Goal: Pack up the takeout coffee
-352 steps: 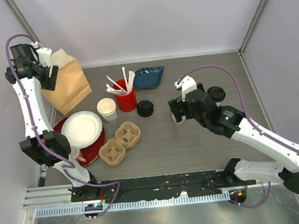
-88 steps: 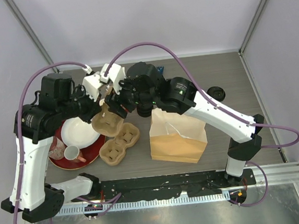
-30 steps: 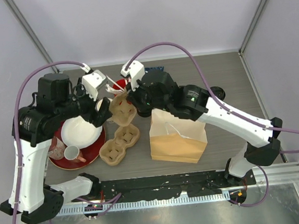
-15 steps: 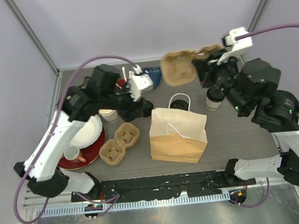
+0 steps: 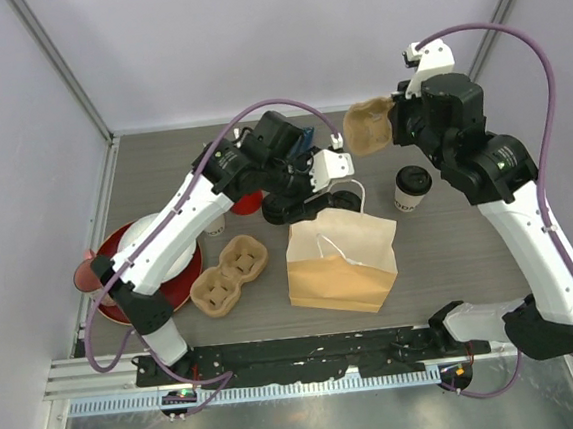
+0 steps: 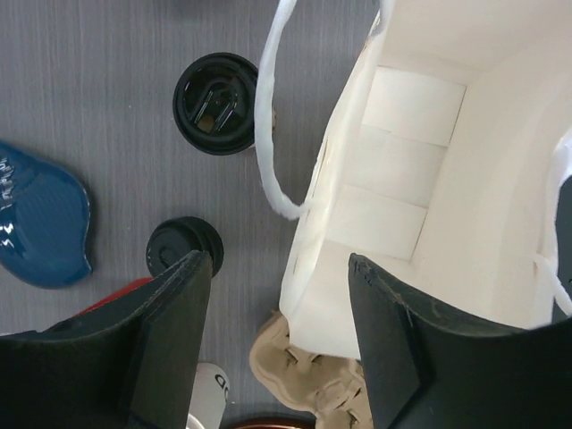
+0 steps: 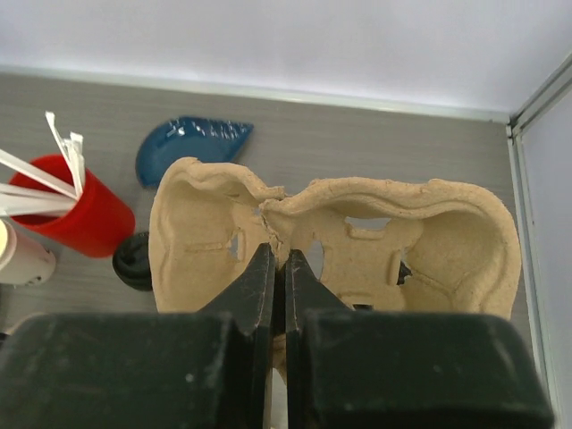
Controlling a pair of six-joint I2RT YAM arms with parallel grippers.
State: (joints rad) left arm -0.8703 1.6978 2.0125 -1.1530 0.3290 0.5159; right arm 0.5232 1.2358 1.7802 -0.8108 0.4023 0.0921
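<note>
Nothing is packed yet. The paper bag [image 6: 402,179] under the left hand [image 6: 277,264], whose fingers are spread, is empty. One takeout coffee [image 6: 214,103] stands on the worktop [image 6: 89,89] just ahead of that hand, beside the bag. The right hand [image 7: 279,259] is clenched on a pulp carrier [image 7: 429,232], raised off the worktop.

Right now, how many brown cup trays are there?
2. The table tray lies left of the paper bag; the lifted tray is pinched in the right gripper, up in the air. Another could be nested under the table tray.
</note>
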